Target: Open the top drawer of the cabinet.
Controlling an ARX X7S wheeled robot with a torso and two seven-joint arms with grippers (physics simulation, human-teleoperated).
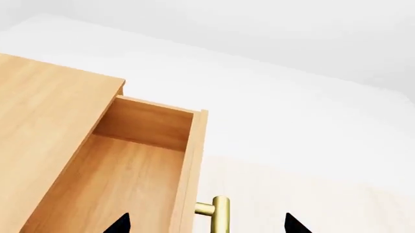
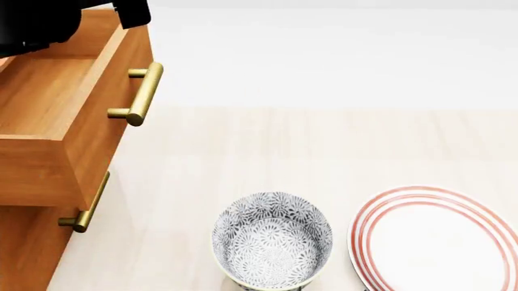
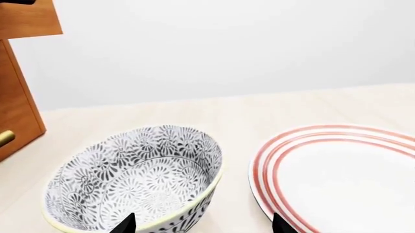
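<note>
Nearest, at six o'clock in the head view, a patterned bowl (image 2: 273, 240) is sitting on the pale wooden table (image 2: 242, 151), with a red-ringed plate (image 2: 437, 239) just beside it at four o'clock. Behind them a white wall (image 2: 340, 54) is closing off the room. At nine o'clock the cabinet (image 2: 28, 248) is standing with the top drawer (image 2: 57, 103) sticking out over a lower handle (image 2: 85, 212), its brass handle (image 2: 142, 94) facing the table.

Up at eleven o'clock the left gripper (image 1: 207, 224) is hovering over the open drawer, its fingertips (image 1: 120, 224) spread wide either side of the handle, gripping nothing. The right gripper (image 3: 201, 225) is hanging low by the bowl, fingers (image 3: 126, 224) parted and holding nothing.
</note>
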